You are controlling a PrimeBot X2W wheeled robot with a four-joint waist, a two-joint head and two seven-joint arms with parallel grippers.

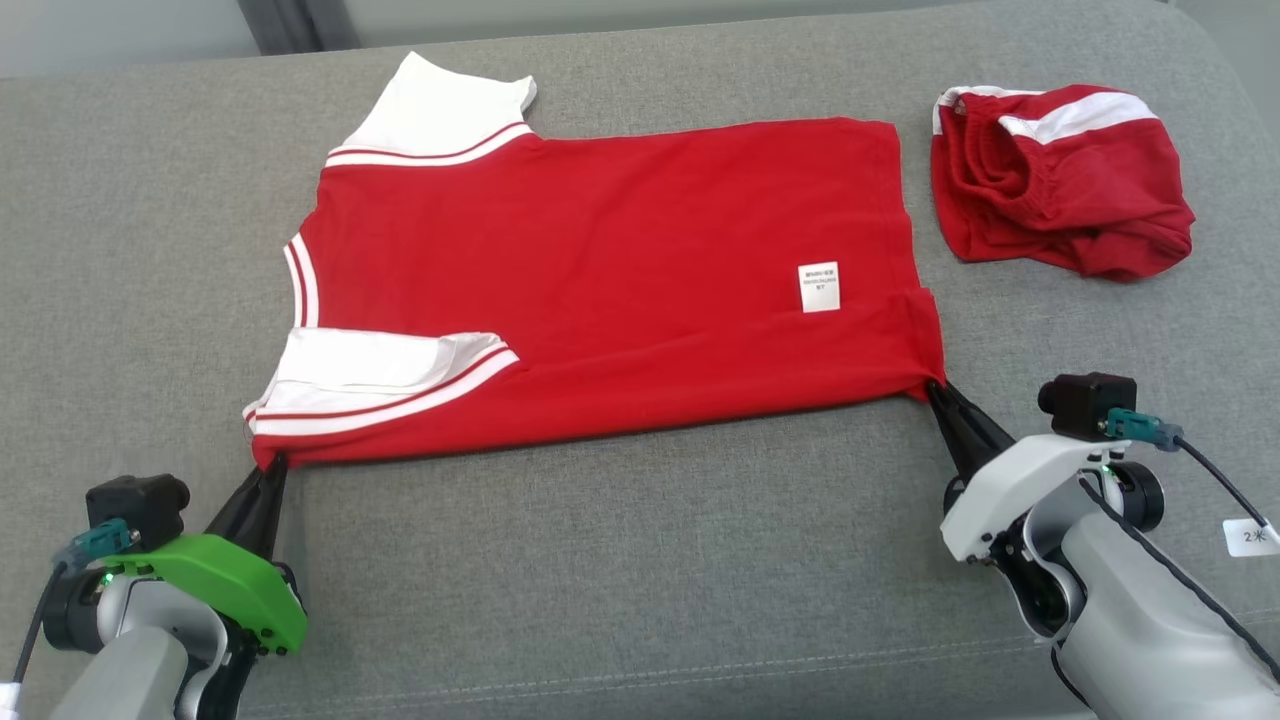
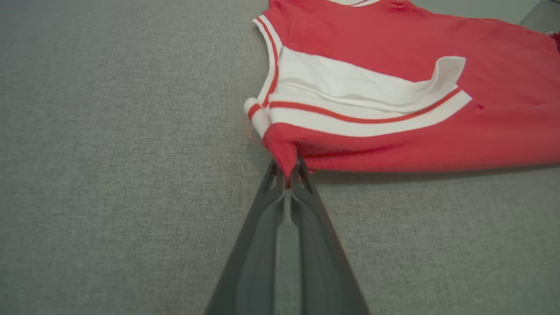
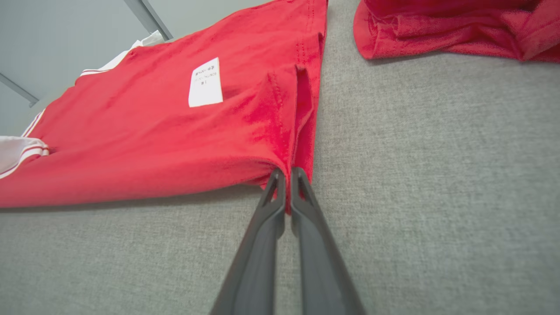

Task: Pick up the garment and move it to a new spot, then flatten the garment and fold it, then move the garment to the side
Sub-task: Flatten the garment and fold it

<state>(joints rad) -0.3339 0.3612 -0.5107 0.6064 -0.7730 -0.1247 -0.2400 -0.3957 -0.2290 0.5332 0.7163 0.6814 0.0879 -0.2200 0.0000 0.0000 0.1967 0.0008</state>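
left gripper (image 1: 272, 462): fingers pressed together, clamped on the shoulder-end corner of the garment (image 1: 600, 280), just below a folded-over white sleeve (image 1: 380, 370). the garment, red with white trim, lies spread on the grey cushion (image 1: 640, 560), beyond the left fingertips and off to their right, reaching across to the right gripper (image 1: 935, 388). its near edge runs fairly straight between the two grippers and casts a thin shadow on the cushion. a second white sleeve (image 1: 440, 100) lies at the far side, well beyond the left gripper. a white label (image 1: 819, 287) sits on the red cloth, beyond the right gripper and slightly to its left. right gripper: fingers closed, pinching the hem corner of the garment, cloth bunched at the tips. crumpled red shorts (image 1: 1060, 185) with a white stripe lie beyond the right gripper and to its right, apart from the garment.
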